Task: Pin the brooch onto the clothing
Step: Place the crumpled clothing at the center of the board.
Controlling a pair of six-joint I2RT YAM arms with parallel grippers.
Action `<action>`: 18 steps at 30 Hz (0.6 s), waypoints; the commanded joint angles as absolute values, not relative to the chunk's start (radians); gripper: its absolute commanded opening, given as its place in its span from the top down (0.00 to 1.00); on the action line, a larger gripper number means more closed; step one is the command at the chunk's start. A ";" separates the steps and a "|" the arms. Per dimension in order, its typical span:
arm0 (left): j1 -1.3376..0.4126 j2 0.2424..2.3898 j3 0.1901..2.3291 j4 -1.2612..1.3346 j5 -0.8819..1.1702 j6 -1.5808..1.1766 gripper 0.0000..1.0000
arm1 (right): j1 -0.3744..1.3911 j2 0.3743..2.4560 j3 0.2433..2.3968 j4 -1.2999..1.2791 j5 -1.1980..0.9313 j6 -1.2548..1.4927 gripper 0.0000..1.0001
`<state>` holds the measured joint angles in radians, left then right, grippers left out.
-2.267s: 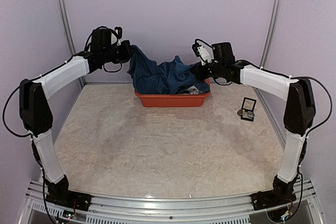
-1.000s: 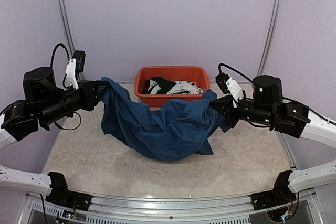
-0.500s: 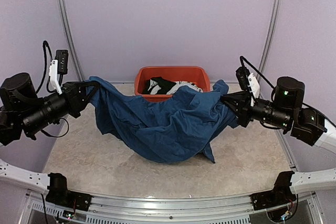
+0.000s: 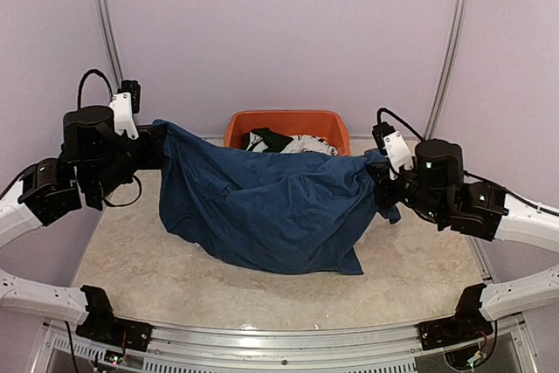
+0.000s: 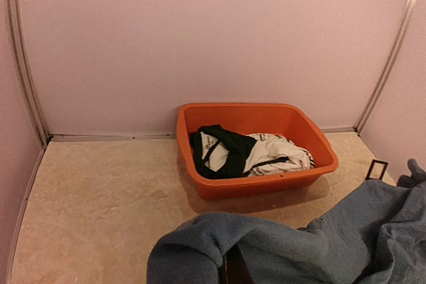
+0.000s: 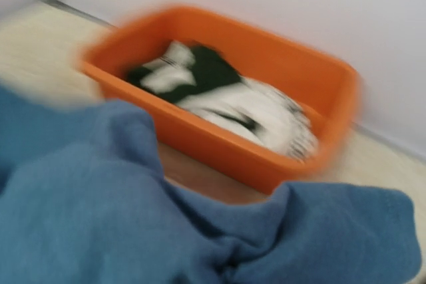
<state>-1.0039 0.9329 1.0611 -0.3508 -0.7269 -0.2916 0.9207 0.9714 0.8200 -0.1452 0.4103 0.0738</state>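
while the navy t-shirt [image 4: 262, 207] hangs as a slack sling between the two arms, the left gripper [image 4: 161, 142] is clenched on one bunched edge at about 10 o'clock of the table [image 4: 419, 281], and the right gripper [image 4: 377, 179] is clenched on the opposite edge at about 3 o'clock. the two holds are raised and set well apart, judged to be so that the cloth opens out under its own weight rather than bunching. its sagging middle reaches down toward 6 o'clock, where the lowest folds appear to rest on the table. behind it, at 12 o'clock, the orange tub [image 4: 288, 119] holds the black and white garments [image 4: 284, 142], apart from the shirt. in the left wrist view the cloth wraps over the fingers and hides them; the right wrist view is blurred. the brooch cannot be made out in any view. a small dark frame [image 5: 377, 168], at 3 o'clock in the left wrist view just beyond the tub, is too small to identify. the step in hand is judged to be spreading the shirt flat; pinning is not yet begun.
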 commanded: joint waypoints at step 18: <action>-0.434 1.796 1.338 -0.258 -0.263 -0.453 0.50 | 0.716 1.665 1.020 -0.160 0.627 0.256 0.74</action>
<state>-0.4454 1.7237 1.2160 -0.2432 -0.2493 -0.4496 0.7334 1.6184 0.9436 -0.1200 0.6224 0.2272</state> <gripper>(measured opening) 0.206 0.051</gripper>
